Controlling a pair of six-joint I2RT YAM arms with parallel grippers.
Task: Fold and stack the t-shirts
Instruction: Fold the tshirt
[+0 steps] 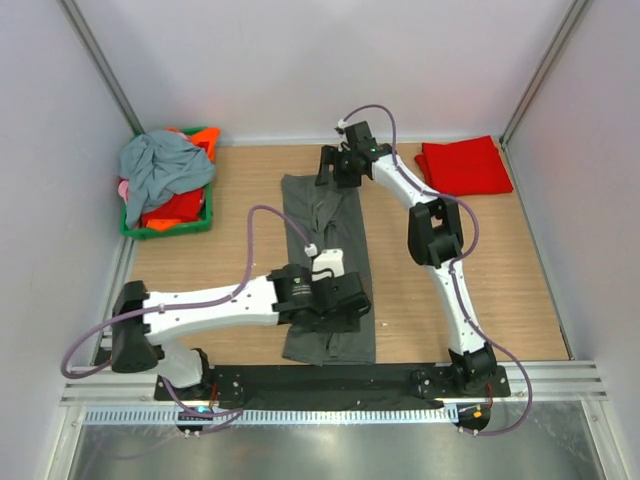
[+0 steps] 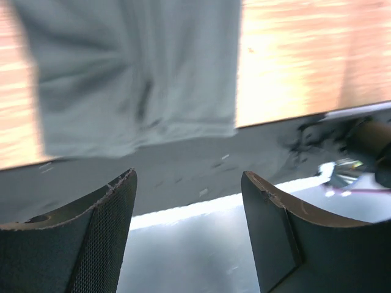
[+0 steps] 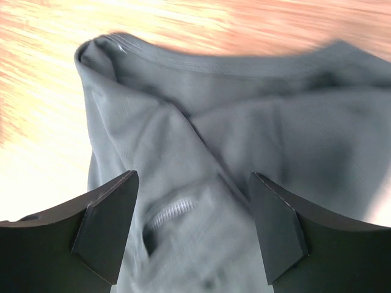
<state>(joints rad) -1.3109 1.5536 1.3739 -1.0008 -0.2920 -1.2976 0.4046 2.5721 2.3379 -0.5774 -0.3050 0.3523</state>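
- The charcoal t-shirt (image 1: 340, 225) lay flat on the wooden table (image 1: 480, 270), folded into a narrow strip. Its long axis ran from the arms' bases straight toward the far wall.
- The left claw (image 1: 335, 318) hovered over the near end of the strip. Its fingers (image 2: 104, 226) were spread wide with nothing between them. In the left wrist view the straight hem lay just beyond the fingertips, at the table's near edge.
- The right claw (image 1: 330, 165) was poised above the far end, its jaws likewise well apart and gripping nothing. The right wrist view showed the ribbed collar directly under and ahead of that claw, the neck opening pointing away from the arms.
- A red t-shirt (image 1: 465, 165) sat folded well off to the right claw's right, in the far corner and apart from the strip.
- Far to the left of both claws, a green basket (image 1: 165, 230) held a loose heap topped by a blue-grey t-shirt (image 1: 160, 165), with orange, red and pink cloth showing beneath it.
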